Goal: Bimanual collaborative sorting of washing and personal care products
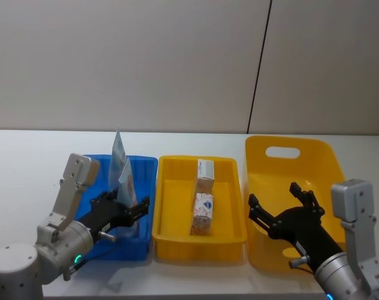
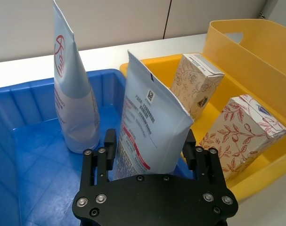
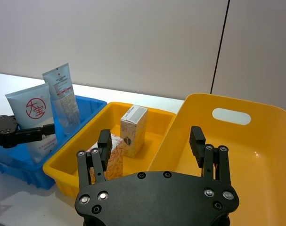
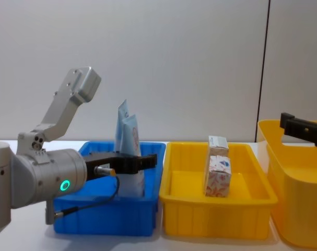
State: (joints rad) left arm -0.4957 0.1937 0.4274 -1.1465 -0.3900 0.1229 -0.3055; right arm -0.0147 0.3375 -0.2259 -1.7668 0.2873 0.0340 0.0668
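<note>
Two pale-blue tubes stand in the blue bin (image 1: 147,164). My left gripper (image 1: 123,201) (image 2: 150,141) is closing on the nearer tube (image 2: 152,127) (image 1: 126,184), which stands upright with its crimped end up. The other tube (image 2: 69,94) (image 1: 117,151), with a red round logo, leans at the bin's back. In the middle yellow bin (image 1: 166,236) stand a beige carton (image 1: 205,170) (image 2: 197,82) and a white carton with red-orange print (image 1: 203,214) (image 2: 241,132). My right gripper (image 1: 273,195) (image 3: 150,136) hangs open over the large yellow bin (image 1: 326,164), with nothing between its fingers.
The three bins sit side by side near the white table's front edge (image 1: 195,275). The large yellow bin has a handle cutout (image 3: 231,116) in its far wall. A grey wall rises behind the table.
</note>
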